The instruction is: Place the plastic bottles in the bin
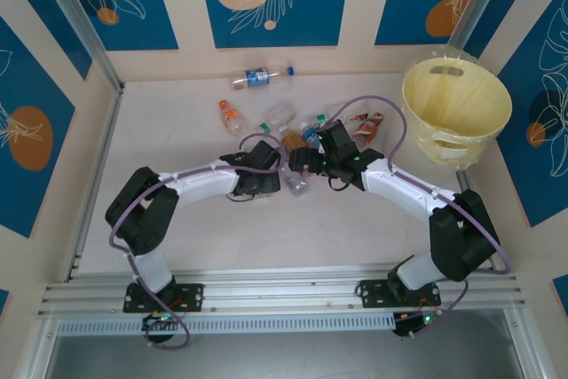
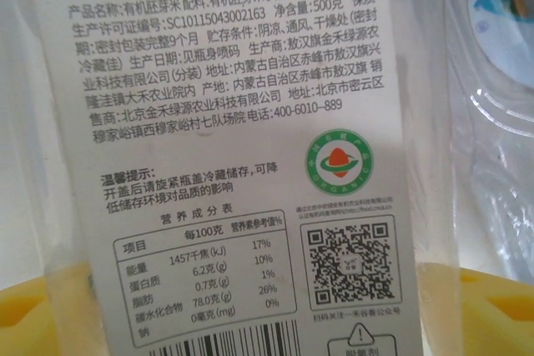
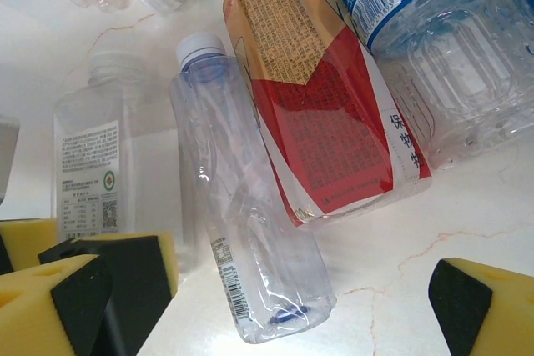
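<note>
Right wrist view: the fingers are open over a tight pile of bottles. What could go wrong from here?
1. The right gripper hovers open above the clear white-capped bottle, which seems to lie against the red-labelled bottle; closing may pinch or shove both.
2. The left gripper is at the white-labelled bottle right beside it, so the two grippers may collide.
3. That clear bottle looks thin-walled and could crush and slip on the way to the bin.

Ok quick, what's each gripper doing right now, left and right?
Left gripper: cannot tell; white-labelled bottle sits between its pads.
Right gripper: open, hovering above a clear white-capped bottle.
</note>
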Robot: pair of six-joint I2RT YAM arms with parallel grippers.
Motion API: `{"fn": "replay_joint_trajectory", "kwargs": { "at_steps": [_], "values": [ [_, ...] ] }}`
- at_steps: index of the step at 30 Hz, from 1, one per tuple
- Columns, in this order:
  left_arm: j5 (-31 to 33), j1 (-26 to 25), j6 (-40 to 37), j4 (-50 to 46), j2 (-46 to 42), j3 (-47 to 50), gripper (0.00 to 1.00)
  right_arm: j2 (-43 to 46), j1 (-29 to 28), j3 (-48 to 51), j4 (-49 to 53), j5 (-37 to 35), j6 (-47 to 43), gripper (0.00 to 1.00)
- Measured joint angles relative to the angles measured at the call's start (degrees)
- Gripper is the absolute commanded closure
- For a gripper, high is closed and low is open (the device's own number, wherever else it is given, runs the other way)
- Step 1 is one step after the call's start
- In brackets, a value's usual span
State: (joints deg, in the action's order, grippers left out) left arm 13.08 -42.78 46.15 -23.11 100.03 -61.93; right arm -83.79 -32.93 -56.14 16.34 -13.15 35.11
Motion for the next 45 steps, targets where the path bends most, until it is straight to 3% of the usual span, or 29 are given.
{"fn": "replay_joint_trajectory", "kwargs": {
  "at_steps": [6, 12, 17, 23, 28, 34, 38, 41, 42, 45],
  "values": [
    [-3.1, 0.0, -7.93, 10.03, -10.49, 11.72, 0.49, 2.36, 0.59, 0.0, -0.66, 2.29, -0.13, 0.0],
    [-10.54, 0.0, -17.05, 22.08, -22.16, 18.29, 0.52, 3.76, 2.6, -0.24, -5.2, 15.21, 1.4, 0.0],
    [-16.7, 0.0, -22.84, 28.46, -23.69, 18.29, 0.52, 3.52, 1.99, -2.8, -7.56, 23.15, 2.64, 0.0],
    [-21.16, 0.11, -24.83, 32.13, -23.21, 18.27, 0.52, 2.78, 1.29, -4.31, -8.98, 23.89, 3.74, 0.01],
    [-22.73, 0.11, -25.68, 33.86, -22.03, 18.27, 0.52, 0.46, 1.09, -6.14, -5.81, 19.26, 6.78, 0.06],
    [-25.35, -0.9, -26.88, 35.8, -21.94, 18.27, 0.51, -1.62, 1.01, -6.45, -5.49, 19.61, 7.74, 0.27],
    [-25.88, -0.9, -26.73, 36.83, -21.94, 18.29, 0.47, -1.33, 1.07, -6.34, -7.02, 21.27, 6.36, 0.54],
    [-26.18, -0.79, -24.61, 38.58, -22.03, 18.27, 0.09, -0.37, 1.68, -6.19, -7.32, 21.53, 4.26, 0.67],
    [-25.9, -0.81, -24.26, 38.97, -22.21, 18.27, 0.0, 0.02, 1.86, -6.1, -7.52, 21.29, 3.96, 0.71],
    [-24.61, -0.87, -24.17, 39.52, -22.58, 18.27, 0.0, 1.86, 2.47, -6.05, -6.29, 20.65, 3.61, 0.79]
  ]
}}
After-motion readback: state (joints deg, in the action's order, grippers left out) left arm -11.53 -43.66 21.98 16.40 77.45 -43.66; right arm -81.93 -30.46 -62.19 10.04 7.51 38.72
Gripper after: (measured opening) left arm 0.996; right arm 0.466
